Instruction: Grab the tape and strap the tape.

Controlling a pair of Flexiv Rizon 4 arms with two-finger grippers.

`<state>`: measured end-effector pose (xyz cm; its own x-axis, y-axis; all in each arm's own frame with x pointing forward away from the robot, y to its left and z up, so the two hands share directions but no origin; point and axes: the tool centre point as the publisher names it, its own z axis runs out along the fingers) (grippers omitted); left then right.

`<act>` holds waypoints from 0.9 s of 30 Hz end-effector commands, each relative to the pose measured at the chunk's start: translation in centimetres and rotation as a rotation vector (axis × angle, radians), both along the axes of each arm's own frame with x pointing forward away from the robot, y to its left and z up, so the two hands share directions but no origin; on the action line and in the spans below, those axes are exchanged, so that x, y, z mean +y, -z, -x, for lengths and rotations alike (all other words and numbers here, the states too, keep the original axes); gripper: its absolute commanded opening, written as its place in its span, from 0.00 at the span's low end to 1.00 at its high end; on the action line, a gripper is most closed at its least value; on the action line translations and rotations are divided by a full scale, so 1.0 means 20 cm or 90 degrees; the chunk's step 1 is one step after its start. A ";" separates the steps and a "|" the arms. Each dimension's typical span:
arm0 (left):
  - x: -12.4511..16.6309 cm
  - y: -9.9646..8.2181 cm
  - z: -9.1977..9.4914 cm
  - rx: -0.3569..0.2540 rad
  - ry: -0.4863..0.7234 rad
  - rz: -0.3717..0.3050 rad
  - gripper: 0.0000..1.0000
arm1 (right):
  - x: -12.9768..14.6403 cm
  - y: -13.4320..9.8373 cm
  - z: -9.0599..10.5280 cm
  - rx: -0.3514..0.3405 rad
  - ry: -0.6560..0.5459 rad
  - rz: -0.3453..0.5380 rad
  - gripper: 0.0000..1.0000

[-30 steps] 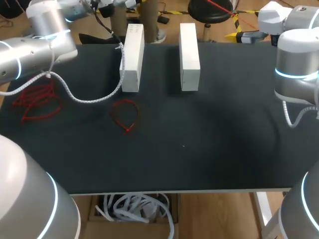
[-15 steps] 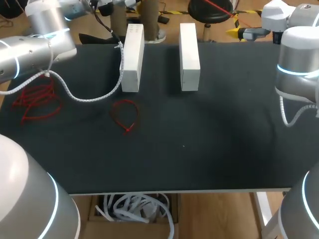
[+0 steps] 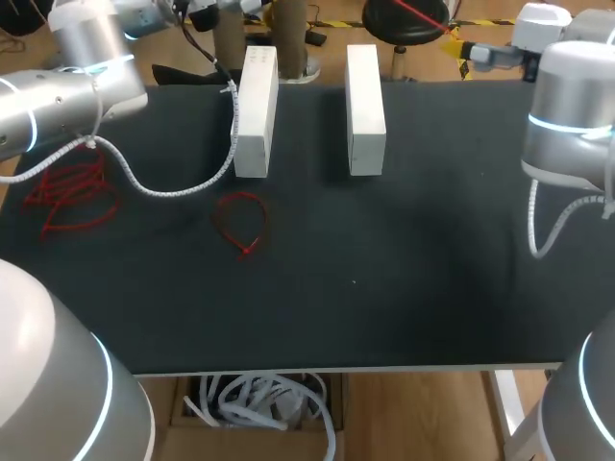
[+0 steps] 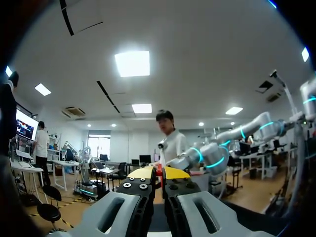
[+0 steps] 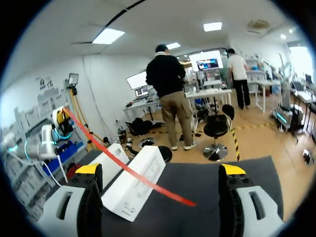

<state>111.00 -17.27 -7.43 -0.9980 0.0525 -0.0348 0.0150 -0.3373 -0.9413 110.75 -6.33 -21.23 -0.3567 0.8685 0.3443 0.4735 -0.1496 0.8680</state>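
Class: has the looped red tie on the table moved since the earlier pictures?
No. The looped red tie still lies just in front of the left white block.

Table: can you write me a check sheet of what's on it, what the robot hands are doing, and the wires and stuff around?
Surface: black table, flat.
Job's things: loop tie lying in front of the left block; tie pile near the table's left edge; red strip running across ahead of the right gripper.
Clutter: two white blocks side by side at the far edge.
Grippers: left gripper shut on a red strip; right gripper open, gripping nothing.
Cables: left cable trails over the table; right cable hangs from the right arm.
Surroundings: nothing seen reaching over the table.
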 end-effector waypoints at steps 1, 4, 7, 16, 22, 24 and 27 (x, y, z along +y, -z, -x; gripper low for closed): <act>0.00 0.00 0.01 0.000 -0.002 -0.001 0.00 | 0.03 -0.03 0.03 0.176 0.036 -0.297 1.00; 0.00 0.00 0.01 0.000 -0.002 -0.001 0.00 | 0.04 -0.02 0.05 0.166 0.043 -0.341 1.00; 0.00 0.00 0.01 0.000 -0.002 -0.001 0.00 | 0.05 -0.04 0.07 0.154 0.068 -0.376 1.00; 0.00 0.00 0.01 0.000 -0.002 -0.001 0.00 | 0.06 -0.08 0.09 0.054 0.053 -0.251 1.00; 0.00 0.00 0.01 0.000 -0.002 -0.001 0.00 | 0.06 -0.08 0.09 0.054 0.053 -0.251 1.00; 0.00 0.00 0.01 0.000 -0.002 -0.001 0.00 | 0.06 -0.08 0.09 0.054 0.053 -0.251 1.00; 0.00 0.00 0.01 0.000 -0.002 -0.001 0.00 | 0.05 -0.06 0.10 0.110 0.109 -0.294 1.00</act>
<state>110.99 -17.26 -7.42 -0.9980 0.0523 -0.0349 0.0152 -0.3372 -0.9413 109.06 -5.31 -19.48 -0.2422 0.6876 0.6845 0.5469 -0.4861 0.6817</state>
